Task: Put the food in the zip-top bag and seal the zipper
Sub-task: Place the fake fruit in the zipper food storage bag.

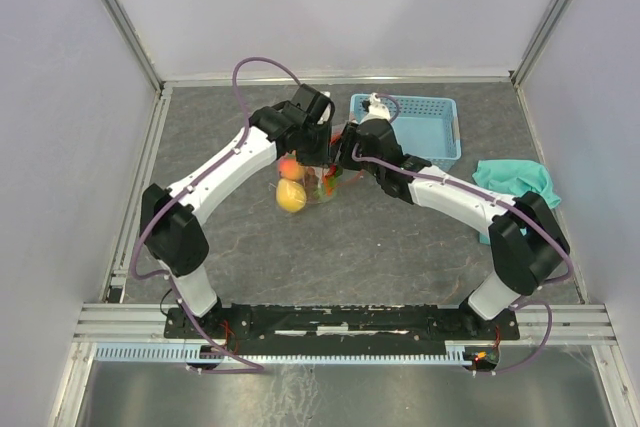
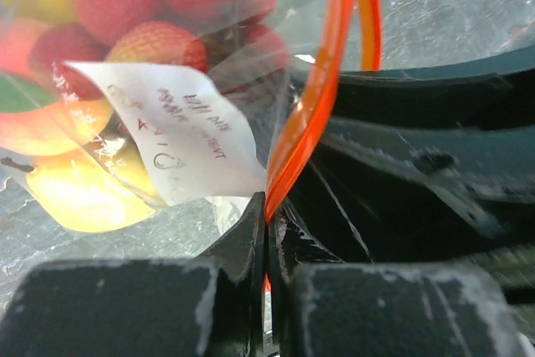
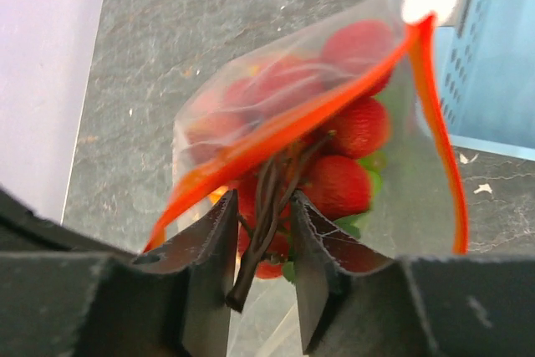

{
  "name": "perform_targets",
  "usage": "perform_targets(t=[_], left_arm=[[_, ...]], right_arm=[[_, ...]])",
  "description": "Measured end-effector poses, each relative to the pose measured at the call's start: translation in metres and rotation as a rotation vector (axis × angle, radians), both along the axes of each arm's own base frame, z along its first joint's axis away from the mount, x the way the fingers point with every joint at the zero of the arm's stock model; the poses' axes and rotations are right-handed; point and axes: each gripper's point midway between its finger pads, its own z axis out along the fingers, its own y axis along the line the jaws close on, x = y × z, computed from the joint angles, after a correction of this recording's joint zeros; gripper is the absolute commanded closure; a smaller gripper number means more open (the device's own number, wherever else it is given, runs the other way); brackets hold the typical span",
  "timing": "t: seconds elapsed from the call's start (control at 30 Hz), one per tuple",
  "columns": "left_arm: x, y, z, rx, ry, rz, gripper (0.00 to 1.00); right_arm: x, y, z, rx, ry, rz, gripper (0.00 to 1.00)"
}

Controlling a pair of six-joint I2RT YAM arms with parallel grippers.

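We are looking at a light-blue plastic basket (image 1: 420, 99) that is sitting at the far side of a grey, stone-patterned table (image 1: 400, 247), close to the back wall (image 1: 330, 7). From the right wrist view we are seeing its perforated side (image 3: 493, 56) filling the right edge, with small white flecks (image 3: 483, 188) lying on the table just in front of it. A teal cloth (image 1: 510, 179) is lying crumpled near the basket's near-right corner, against the right edge; we are not making out whether they are touching. Aluminium rails (image 1: 340, 317) are running along the near edge, and pale lavender panels are enclosing the table on three sides.
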Motion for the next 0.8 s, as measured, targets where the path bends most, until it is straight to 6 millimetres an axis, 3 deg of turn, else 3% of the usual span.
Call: perform_targets(t=[0.13,0.33,0.57,0.8], left_arm=[[-0.003,0.011,-0.012,0.014,0.029,0.026,0.97],[-0.005,0.018,-0.013,0.012,0.032,0.042,0.97],[-0.004,0.017,-0.008,-0.005,0.011,0.042,0.97],[-0.003,0.017,-0.005,-0.015,-0.001,0.043,0.97]], right_arm=[[-0.011,0.008,-0.004,-0.009,0.026,0.081,0.52],[-0.023,0.008,-0.001,-0.062,0.080,0.170,0.48],[-0.024,0.000,0.024,-0.039,0.104,0.287,0.42],[-0.030,-0.021,0.021,0.003,0.207,0.318,0.45]])
